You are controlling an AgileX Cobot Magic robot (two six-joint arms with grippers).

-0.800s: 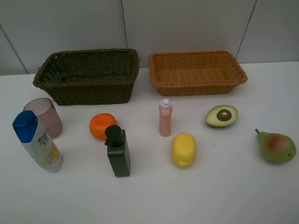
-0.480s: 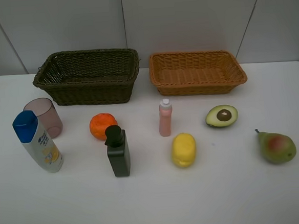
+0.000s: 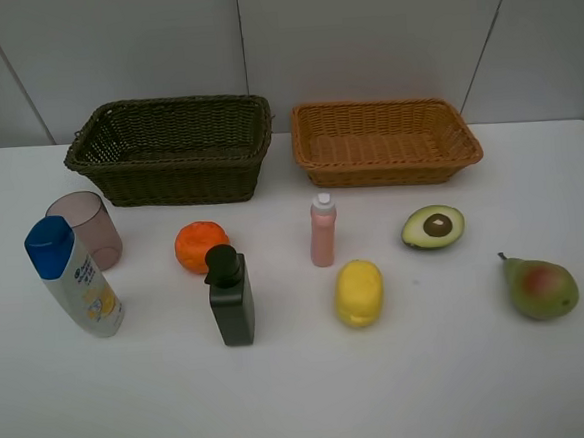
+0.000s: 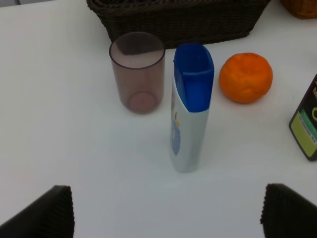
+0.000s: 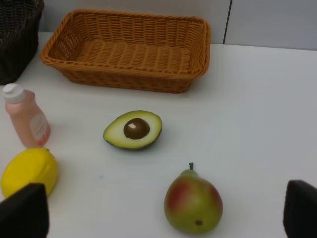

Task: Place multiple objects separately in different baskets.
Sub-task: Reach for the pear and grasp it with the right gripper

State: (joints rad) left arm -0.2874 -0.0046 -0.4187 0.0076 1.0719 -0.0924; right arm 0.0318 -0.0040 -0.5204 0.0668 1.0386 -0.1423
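Over to the left gripper (image 4: pixel 168 215) first: poised above the near-left of the table (image 3: pixel 434 389), angled down toward the white blue-capped bottle (image 4: pixel 190 106), fingers (image 4: pixel 49 213) spread wide, grasping nothing. Same story for the right gripper (image 5: pixel 162 213): raised over the near-right, pitched toward the far side, fingers (image 5: pixel 22 210) wide apart and bare, just short of the green-red pear (image 5: pixel 193 203).

Now the room to move. Along the far edge, dark basket (image 3: pixel 174 177) on the left and light basket (image 3: pixel 389 172) on the right, a narrow gap between. Nearer, from the left: translucent mauve cup (image 3: pixel 87 228) just beyond the white bottle, apart from it. Then the orange (image 3: pixel 201 246), with the black pump bottle (image 3: pixel 231 298) just near of it. Centre: pink bottle (image 3: pixel 323 232) upright, yellow lemon (image 3: pixel 359 292) near of it. Right: halved avocado (image 3: pixel 433 226) cut face up, pear well apart toward the right edge. Plenty of open white tabletop across the near strip.

Harder to judge: only dark fingertip ends in either wrist view, cut by the frame. Black pump bottle sliced off at the side of the left wrist view, label unreadable. Dark basket's inside too shadowed for detail.
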